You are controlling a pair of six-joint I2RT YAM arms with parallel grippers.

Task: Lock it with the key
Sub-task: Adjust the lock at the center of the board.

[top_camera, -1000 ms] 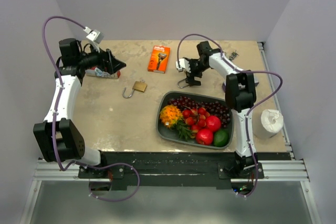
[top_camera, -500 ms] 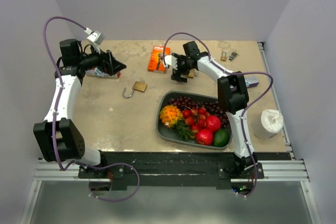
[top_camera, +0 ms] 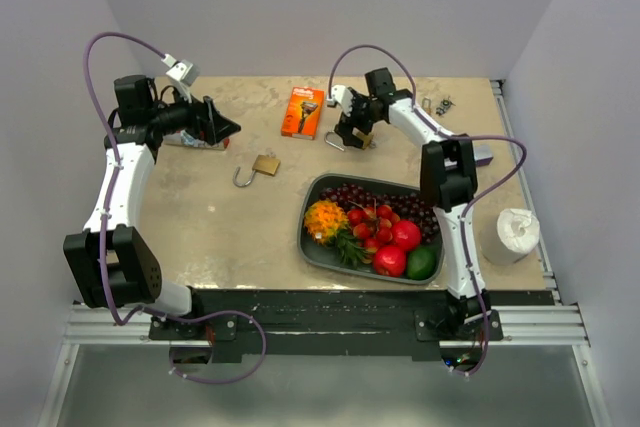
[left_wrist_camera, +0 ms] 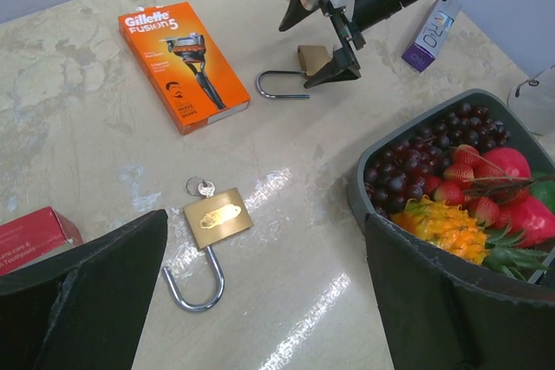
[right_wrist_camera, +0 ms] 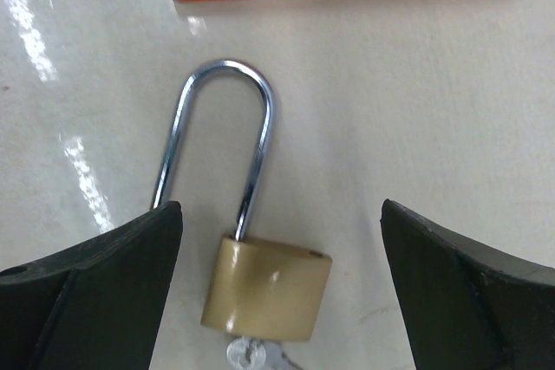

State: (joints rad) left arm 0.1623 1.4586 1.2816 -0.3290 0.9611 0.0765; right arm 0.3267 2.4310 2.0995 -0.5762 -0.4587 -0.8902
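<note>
A brass padlock (top_camera: 264, 164) with an open shackle and a key (left_wrist_camera: 201, 186) in it lies mid-table; it also shows in the left wrist view (left_wrist_camera: 218, 217). A second brass padlock (right_wrist_camera: 267, 290) with a steel shackle (right_wrist_camera: 217, 127) and a key (right_wrist_camera: 251, 357) at its base lies on the table under my right gripper (right_wrist_camera: 282, 214). That gripper is open, with a finger on each side of the lock and not touching it; it also shows in the top view (top_camera: 355, 131). My left gripper (top_camera: 215, 124) is open and empty, raised at the left over a red box.
An orange razor box (top_camera: 302, 112) lies just beyond the second padlock. A dark tray (top_camera: 306, 219) of fruit sits at the front right. A red box (top_camera: 190, 139) lies under the left gripper. A paper roll (top_camera: 510, 235) and small locks (top_camera: 437, 104) are at the right.
My right gripper swung left toward the razor box, then back a little to the right. The second padlock now lies farther back and left. The left arm has not moved.
</note>
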